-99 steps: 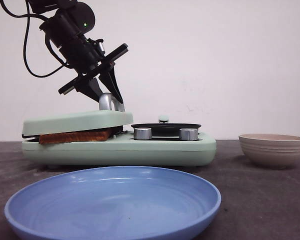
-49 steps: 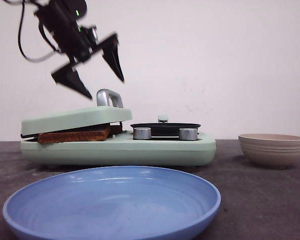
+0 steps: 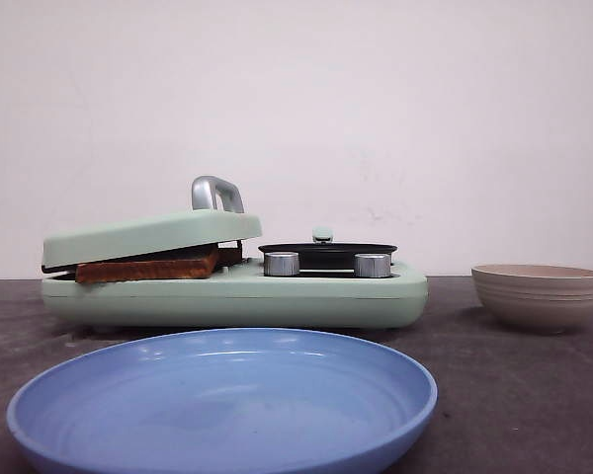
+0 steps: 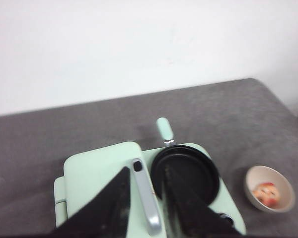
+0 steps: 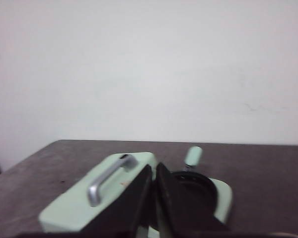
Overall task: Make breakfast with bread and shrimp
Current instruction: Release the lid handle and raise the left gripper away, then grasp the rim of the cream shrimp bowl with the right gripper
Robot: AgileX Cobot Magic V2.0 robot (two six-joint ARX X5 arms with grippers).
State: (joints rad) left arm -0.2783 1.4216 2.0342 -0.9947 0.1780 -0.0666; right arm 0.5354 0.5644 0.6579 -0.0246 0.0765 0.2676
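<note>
Bread point(image 3: 148, 266) under the press lid point(image 3: 148, 237), well below the left gripper point(image 4: 146, 208).

Glossy blue plate point(image 3: 222, 395), brushed-metal handle point(image 3: 215, 193), seemingly matt ribbed bowl point(image 3: 539, 294)

The bread point(image 3: 148, 267) shows only its crust edge; the rest sits hidden under the green lid point(image 3: 148, 237). The shrimp point(image 4: 266, 193) in the beige bowl point(image 4: 283, 184) are a small pink blur. The blue plate point(image 3: 222, 395) is cut off by the picture's lower edge.

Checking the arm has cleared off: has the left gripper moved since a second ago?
Yes. In the front view it rose from just above the sandwich maker's silver handle and left the frame; the left gripper now hangs open above that handle.
</note>
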